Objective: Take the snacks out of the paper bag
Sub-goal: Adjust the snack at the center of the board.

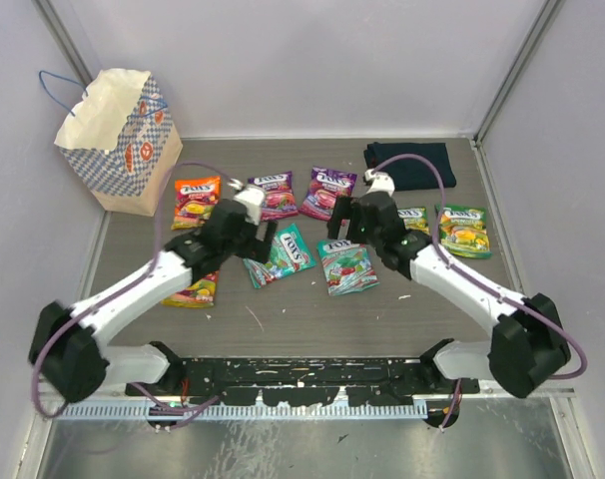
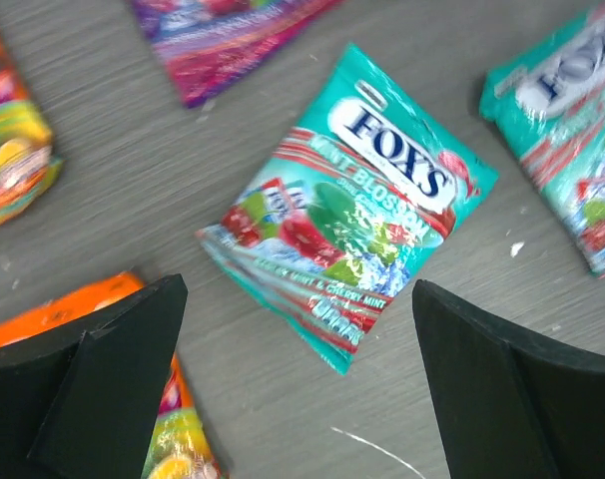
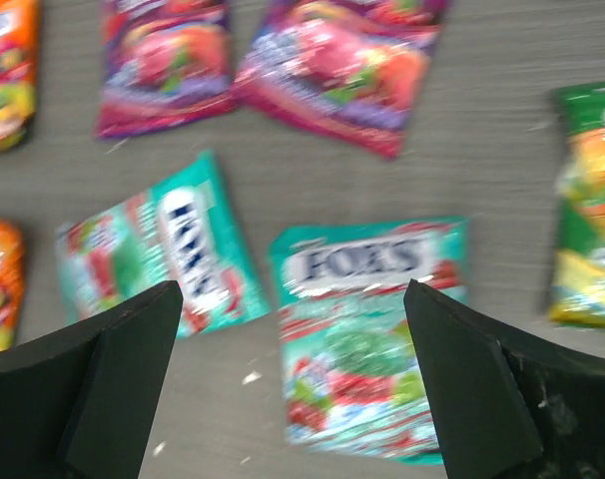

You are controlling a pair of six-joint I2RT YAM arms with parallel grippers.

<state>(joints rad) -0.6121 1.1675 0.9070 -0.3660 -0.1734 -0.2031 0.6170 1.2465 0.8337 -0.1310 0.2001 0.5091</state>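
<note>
Where the left arm [image 1: 133, 295] crosses — one snack [image 1: 197, 292] lies half hidden

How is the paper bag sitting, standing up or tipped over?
Standing up. The paper bag rests on its base in the far left corner, with its open mouth pointing up.

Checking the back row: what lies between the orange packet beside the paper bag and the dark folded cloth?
Two purple packets, side by side: left purple packet, right purple packet. The top view shows this.
</note>
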